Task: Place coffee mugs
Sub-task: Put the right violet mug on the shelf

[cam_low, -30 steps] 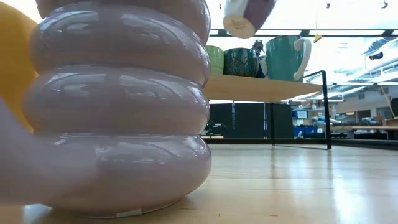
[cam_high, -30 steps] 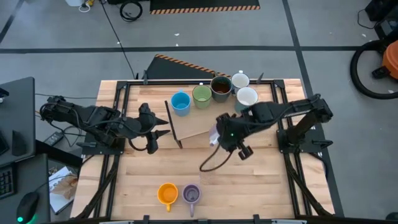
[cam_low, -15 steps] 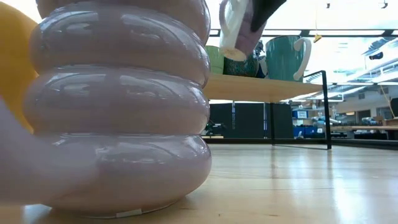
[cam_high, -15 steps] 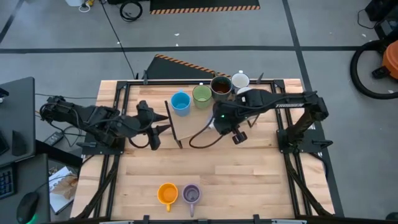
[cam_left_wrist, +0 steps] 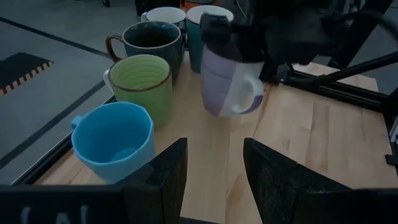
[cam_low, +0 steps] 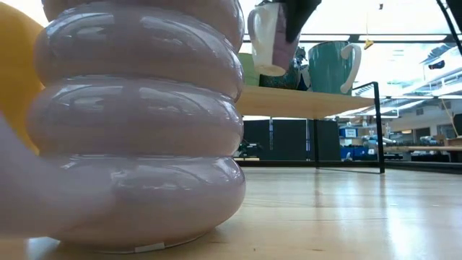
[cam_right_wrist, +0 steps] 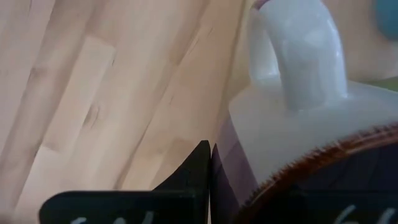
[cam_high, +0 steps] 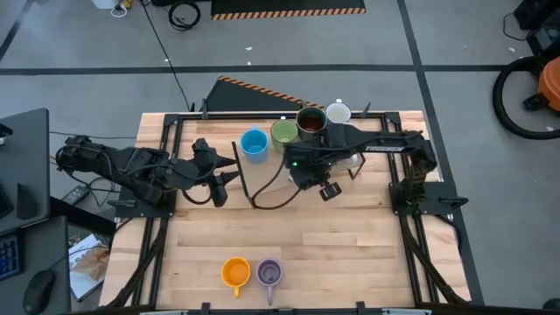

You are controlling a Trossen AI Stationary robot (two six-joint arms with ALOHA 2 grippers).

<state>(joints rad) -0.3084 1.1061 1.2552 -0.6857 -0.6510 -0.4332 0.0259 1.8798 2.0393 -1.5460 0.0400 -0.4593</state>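
Observation:
My right gripper (cam_high: 304, 168) is shut on a lavender-and-white mug (cam_left_wrist: 227, 82), which hangs over the raised wooden shelf (cam_low: 310, 102) beside the row of mugs. That row stands on its bases: blue mug (cam_left_wrist: 114, 139), green mug (cam_left_wrist: 140, 82), dark brown mug (cam_left_wrist: 151, 41) and two white-rimmed mugs (cam_left_wrist: 166, 14) behind. An orange mug (cam_high: 235, 272) and a purple mug (cam_high: 269, 273) stand near the table's near edge. My left gripper (cam_left_wrist: 214, 177) is open, higher than the shelf on its left side, and touches nothing. My right gripper holds the lavender-and-white mug by its rim (cam_left_wrist: 217, 48) from above, pointing down. One finger (cam_right_wrist: 200, 167) lies against the outer wall; the other is hidden by the mug. The mug hangs lifted clear of the shelf, nearly upright, its handle (cam_left_wrist: 254, 96) pointing toward the table's near side.
A black cable (cam_high: 269, 198) loops across the shelf board below the right gripper. A black metal frame (cam_high: 175, 131) borders the table. The big purple mug (cam_low: 137, 123) fills the low view's left half.
My right gripper has carried the mug toward the table's left and far edges, closer to the row of mugs. The mug has come lower and turned from tilted to nearly upright. The cable loop trailed along with it.

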